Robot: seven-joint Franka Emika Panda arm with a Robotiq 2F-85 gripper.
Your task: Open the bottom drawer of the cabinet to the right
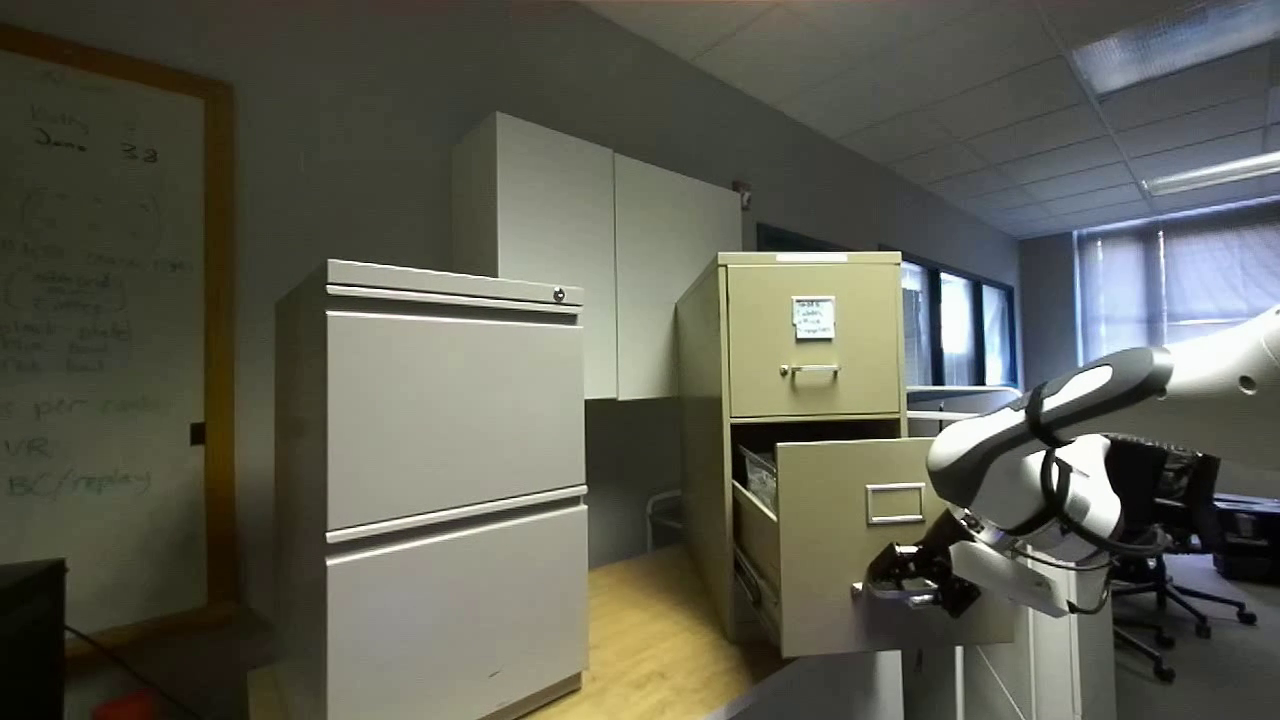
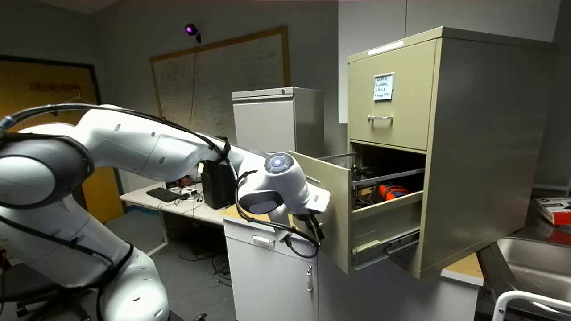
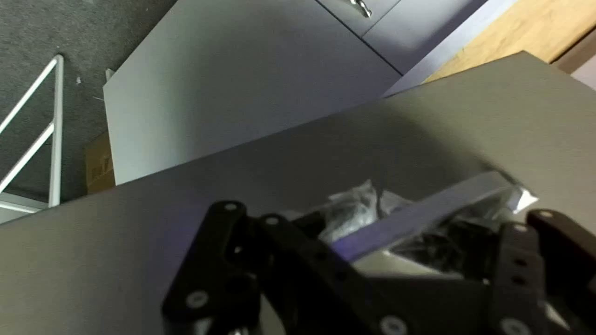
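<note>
Bottom drawer (image 1: 835,545), flat-fronted tan metal, juts from the tall tan metal cabinet (image 2: 486,147) at right, likely heavy yet free-rolling, best held by its silvery bar handle (image 3: 421,215), where the fingers of my black gripper (image 1: 912,578) are nearly closed.

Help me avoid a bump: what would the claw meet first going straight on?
Probably the bottom drawer's flat front, near the handle; how close the claw is to that surface is unclear.

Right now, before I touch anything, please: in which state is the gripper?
Gripper: at the handle of the pulled-out bottom drawer; nearly closed on it; whether it is starting to open cannot be told.
</note>
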